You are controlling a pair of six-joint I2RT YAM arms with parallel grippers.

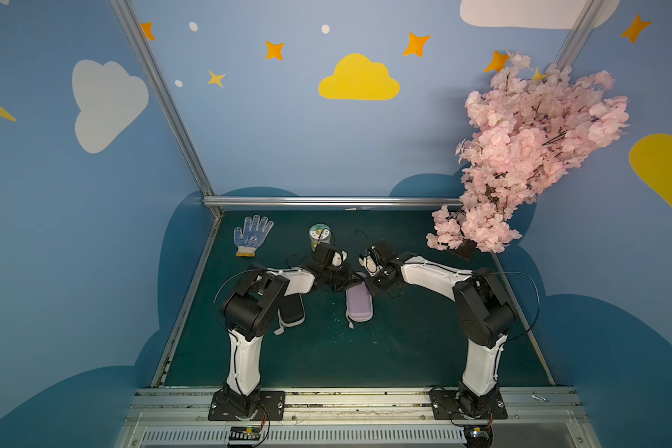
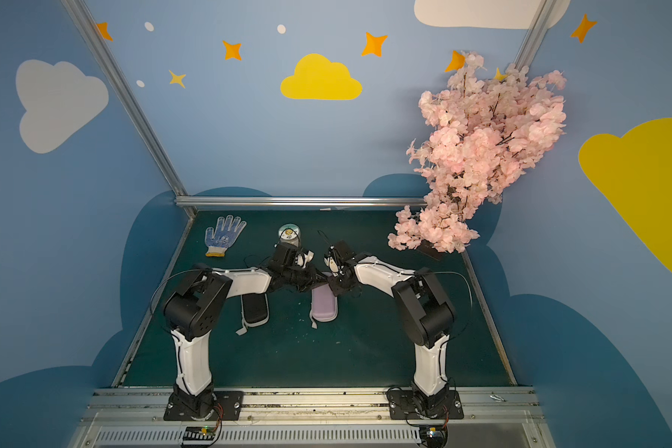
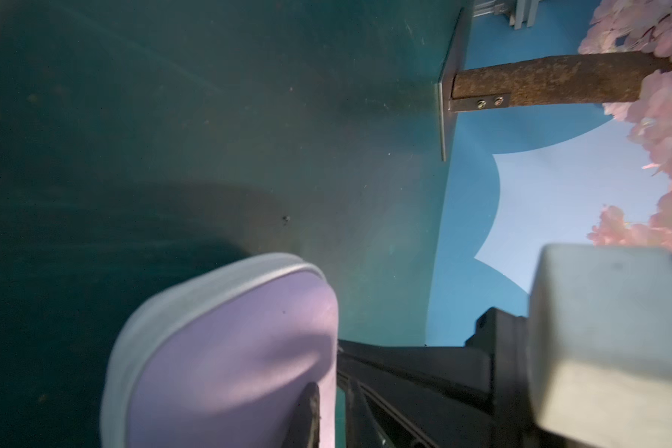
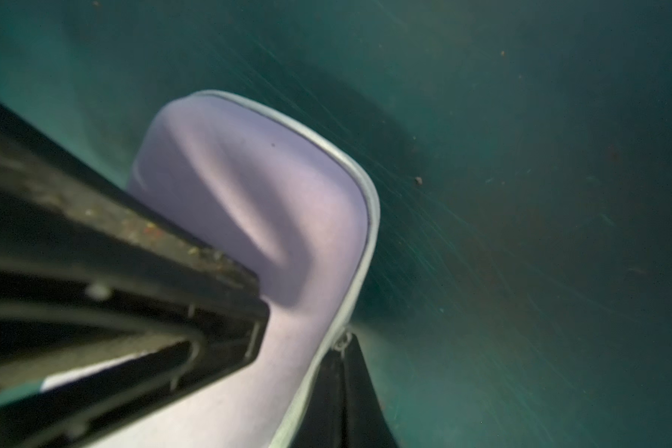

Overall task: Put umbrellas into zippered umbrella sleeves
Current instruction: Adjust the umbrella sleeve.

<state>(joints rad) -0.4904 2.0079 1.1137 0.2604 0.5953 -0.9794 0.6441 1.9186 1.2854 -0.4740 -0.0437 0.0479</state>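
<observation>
Lilac sleeve (image 1: 359, 306) flat on worktop (image 1: 404, 341) — right hand (image 4: 303, 329) clenched on its far-end rim, left hand (image 1: 348, 279) opposite, grip can't tell — long axis runs straight toward the near edge from them.

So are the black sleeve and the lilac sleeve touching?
Apart. Both top views show bare green mat between the black sleeve and the lilac sleeve.

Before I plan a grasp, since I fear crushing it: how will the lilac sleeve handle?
The lilac sleeve shows a dented shell, so it probably gives under a pinch. It lies flat and oblong in both top views, so it should slide, not roll.
</observation>
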